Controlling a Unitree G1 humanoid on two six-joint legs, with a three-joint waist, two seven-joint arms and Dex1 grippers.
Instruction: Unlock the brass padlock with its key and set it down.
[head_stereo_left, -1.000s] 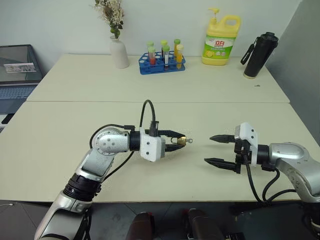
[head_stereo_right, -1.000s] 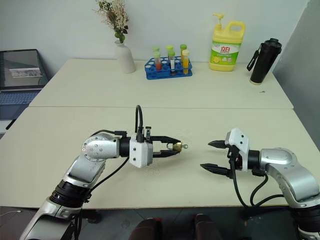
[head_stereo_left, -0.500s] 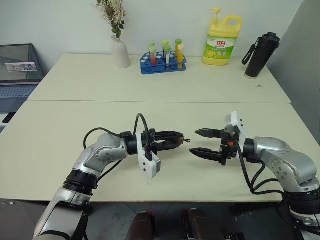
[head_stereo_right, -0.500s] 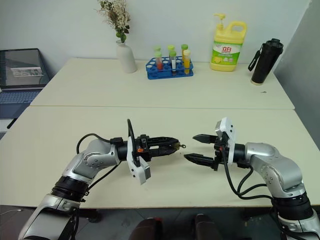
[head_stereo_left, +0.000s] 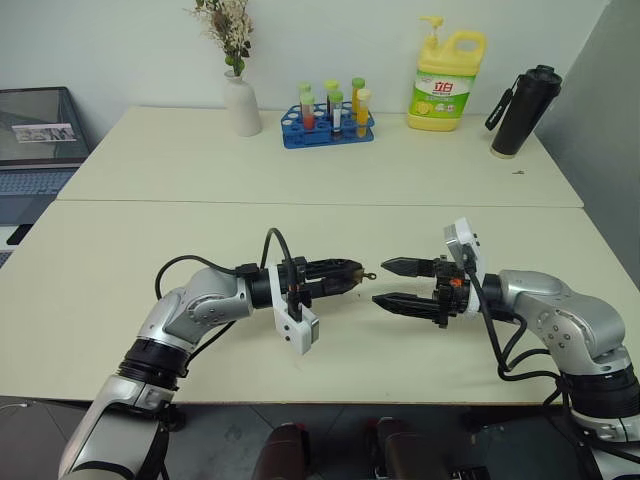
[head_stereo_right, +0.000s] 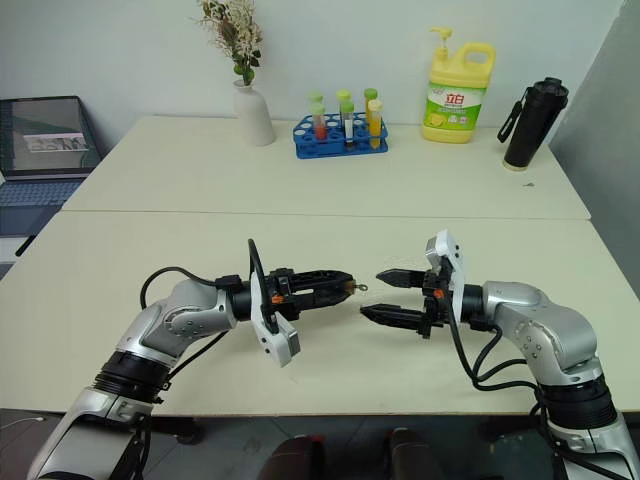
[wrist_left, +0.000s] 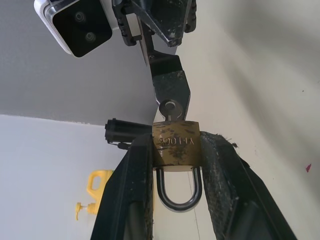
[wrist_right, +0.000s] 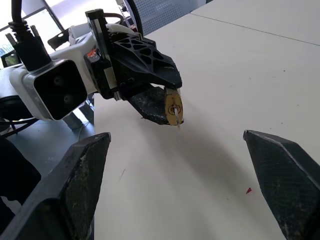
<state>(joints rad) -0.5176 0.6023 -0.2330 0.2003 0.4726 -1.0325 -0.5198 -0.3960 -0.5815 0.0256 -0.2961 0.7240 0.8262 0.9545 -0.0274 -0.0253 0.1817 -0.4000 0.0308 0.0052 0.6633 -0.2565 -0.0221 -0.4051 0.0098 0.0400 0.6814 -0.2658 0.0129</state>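
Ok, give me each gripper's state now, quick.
Left gripper: closed on the brass padlock, the key sticking out of it.
Right gripper: open, holding nothing.

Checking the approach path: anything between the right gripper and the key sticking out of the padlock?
Nothing visible. The left gripper holds the brass padlock above the table, the key poking toward the right gripper, which is open; only open air lies in the gap between them.

Left tool (head_stereo_left: 352, 272) faces right tool (head_stereo_left: 385, 283) above table (head_stereo_left: 300, 165).
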